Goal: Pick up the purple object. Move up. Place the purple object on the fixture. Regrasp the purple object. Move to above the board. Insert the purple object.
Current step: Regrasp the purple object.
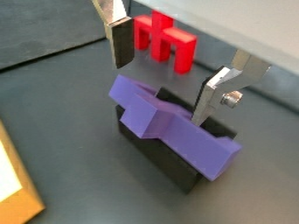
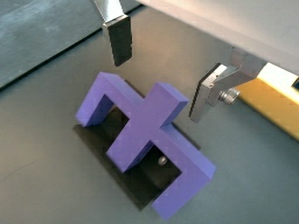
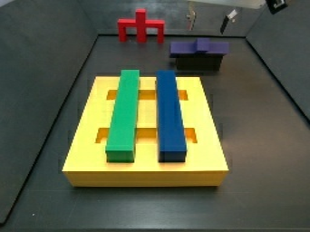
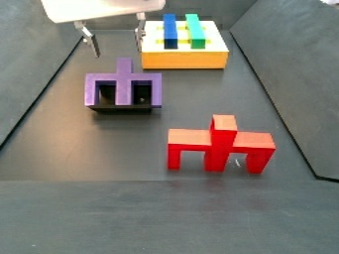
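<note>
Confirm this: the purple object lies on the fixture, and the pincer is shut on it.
Wrong on the grip. The purple object lies on the fixture, but the pincer hangs open above it, touching nothing, as both wrist views show.

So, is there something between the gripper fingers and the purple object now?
No. In both wrist views the gripper is open above the purple object, which rests on the fixture. Only empty air separates the fingers from it.
</note>
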Available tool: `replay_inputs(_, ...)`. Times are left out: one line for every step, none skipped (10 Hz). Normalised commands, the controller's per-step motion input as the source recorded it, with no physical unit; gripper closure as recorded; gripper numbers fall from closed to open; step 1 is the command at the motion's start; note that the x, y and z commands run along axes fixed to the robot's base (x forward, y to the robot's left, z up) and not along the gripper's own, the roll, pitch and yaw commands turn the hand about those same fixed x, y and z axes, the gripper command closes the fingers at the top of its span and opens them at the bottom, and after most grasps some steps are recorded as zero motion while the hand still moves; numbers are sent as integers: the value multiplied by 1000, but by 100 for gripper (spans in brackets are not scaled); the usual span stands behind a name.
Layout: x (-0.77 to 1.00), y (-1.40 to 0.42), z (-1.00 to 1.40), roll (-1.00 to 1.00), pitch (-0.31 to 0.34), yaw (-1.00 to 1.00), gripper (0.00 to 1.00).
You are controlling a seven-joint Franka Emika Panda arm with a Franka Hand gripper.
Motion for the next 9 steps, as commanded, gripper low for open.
replay_inputs(0,-69,46,1000,126,166,0)
replay_inputs(0,-80,49,1000,126,200,0)
replay_inputs(0,-100,46,1000,117,240,0)
replay_inputs(0,-140,49,1000,83,223,0)
replay_inputs(120,-403,69,1000,17,0,0)
replay_inputs(289,-363,20,1000,71,-40,0)
replay_inputs(286,-289,0,1000,46,-149,0)
replay_inputs(249,-234,0,1000,63,-197,0)
replay_inputs(269,-220,-20,1000,177,-189,0)
